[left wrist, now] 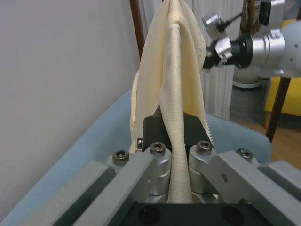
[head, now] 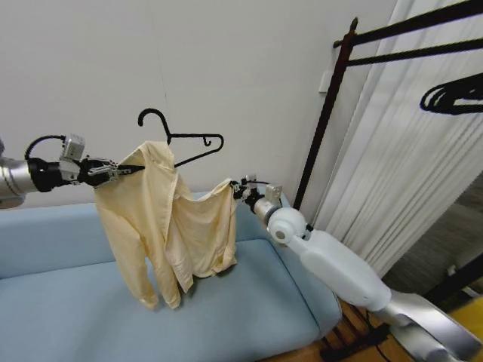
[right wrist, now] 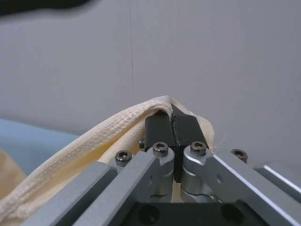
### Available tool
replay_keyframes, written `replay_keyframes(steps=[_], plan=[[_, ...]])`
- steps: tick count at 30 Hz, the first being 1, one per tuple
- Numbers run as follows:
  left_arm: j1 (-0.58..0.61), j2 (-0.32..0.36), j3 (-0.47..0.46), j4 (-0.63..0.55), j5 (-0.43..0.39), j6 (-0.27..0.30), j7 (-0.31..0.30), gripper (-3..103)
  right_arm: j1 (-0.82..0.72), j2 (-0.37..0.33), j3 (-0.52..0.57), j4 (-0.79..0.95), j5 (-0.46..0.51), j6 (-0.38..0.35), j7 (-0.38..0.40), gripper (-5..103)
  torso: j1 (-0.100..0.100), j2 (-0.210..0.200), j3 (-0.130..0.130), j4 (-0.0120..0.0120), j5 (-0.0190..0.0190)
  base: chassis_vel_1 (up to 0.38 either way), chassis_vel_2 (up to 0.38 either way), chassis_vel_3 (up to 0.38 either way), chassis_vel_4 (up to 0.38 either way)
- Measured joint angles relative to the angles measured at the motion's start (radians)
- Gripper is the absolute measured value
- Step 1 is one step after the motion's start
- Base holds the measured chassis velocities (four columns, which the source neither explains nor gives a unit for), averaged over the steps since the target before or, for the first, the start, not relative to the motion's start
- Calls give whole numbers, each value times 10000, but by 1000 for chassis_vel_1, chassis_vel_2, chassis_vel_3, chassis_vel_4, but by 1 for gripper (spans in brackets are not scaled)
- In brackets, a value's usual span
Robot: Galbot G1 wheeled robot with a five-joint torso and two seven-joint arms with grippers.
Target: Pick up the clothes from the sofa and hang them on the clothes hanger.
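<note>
A pale yellow shirt (head: 177,230) hangs in the air above the light blue sofa (head: 249,317), stretched between my two grippers. My left gripper (head: 127,170) is shut on the shirt's collar edge (left wrist: 176,141) at the upper left. My right gripper (head: 238,187) is shut on the shirt's other edge (right wrist: 141,115) at the right, lower than the left one. A black hanger (head: 185,143) sits in the shirt's neck, its hook up and one arm sticking out to the right. The right gripper (left wrist: 210,47) also appears far off in the left wrist view.
A dark clothes rack (head: 332,98) stands at the right of the sofa, with another black hanger (head: 453,96) on its bar. White curtains (head: 423,173) hang behind it. A white wall (head: 226,60) backs the sofa.
</note>
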Motion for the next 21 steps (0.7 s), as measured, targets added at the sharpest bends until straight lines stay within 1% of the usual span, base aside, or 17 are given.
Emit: replay_keyframes(steps=[1, 2, 3, 4, 5, 6, 10, 11, 12, 13, 15, 17, 19, 21], plan=[[0, -43, 14, -8, 59, -7, 89, 2, 301, -23, -60, 18, 125, -235, 55, 0, 0, 0, 0, -1, 1, 0, 0, 0, 0], [0, -43, 14, -8, 59, -7, 89, 2, 301, -23, -60, 18, 125, -235, 55, 0, 0, 0, 0, -1, 1, 0, 0, 0, 0], [0, -75, 27, -23, 93, -12, 165, 2, 616, -33, -138, 12, 246, -418, 125, 0, 0, 0, 1, 0, 2, 0, 0, 0, 0], [0, -138, 38, -37, 155, -25, 372, 2, 1388, -13, -359, -120, 493, -816, 324, 0, 0, 0, 0, 1, 0, 0, 0, 0, 0], [0, -166, 41, -34, 200, -36, 500, 2, 1784, 19, -471, -264, 606, -995, 431, 0, 0, 0, 0, 2, -2, 0, 0, 0, 0], [0, -166, 41, -34, 200, -36, 500, 2, 1784, 19, -471, -264, 606, -995, 431, 0, 0, 0, 0, 2, -2, 0, 0, 0, 0], [11, -295, 84, 3, 476, -119, 1046, 2, 3448, 215, -1052, -1129, 995, -1745, 695, 0, 0, 0, 0, 2, -1, 0, 0, 0, 0], [11, -295, 84, 3, 476, -119, 1046, 2, 3448, 215, -1052, -1129, 995, -1745, 695, 0, 0, 0, 0, 2, -1, 0, 0, 0, 0], [16, -379, 110, 5, 564, -137, 1145, 2, 3774, 255, -1211, -1402, 1008, -1808, 694, 0, 0, 0, 1, 4, -1, 0, 0, 0, 0], [24, -458, 137, -7, 643, -142, 1172, 2, 4034, 293, -1381, -1637, 988, -1813, 682, 0, 0, 0, 1, 0, -2, 0, 0, 0, 0], [34, -610, 191, -24, 817, -161, 1217, 2, 4361, 346, -1601, -1976, 960, -1815, 623, 0, 0, 0, 1, 1, -1, 0, 0, 0, 0], [35, -681, 209, -26, 891, -161, 1208, 2, 4470, 361, -1679, -2073, 950, -1814, 604, 0, 1, -1, 1, 1, -1, 0, 0, 0, 0], [35, -798, 246, -25, 1053, -151, 1070, 2, 4633, 362, -1814, -2147, 944, -1814, 588, 0, 0, -1, 1, 0, -1, 0, 0, 0, 0], [33, -878, 283, -14, 1263, -87, 760, 2, 4846, 308, -2003, -2109, 958, -1823, 580, 0, 0, 0, 1, 0, 0, 0, 0, 0, 0]])
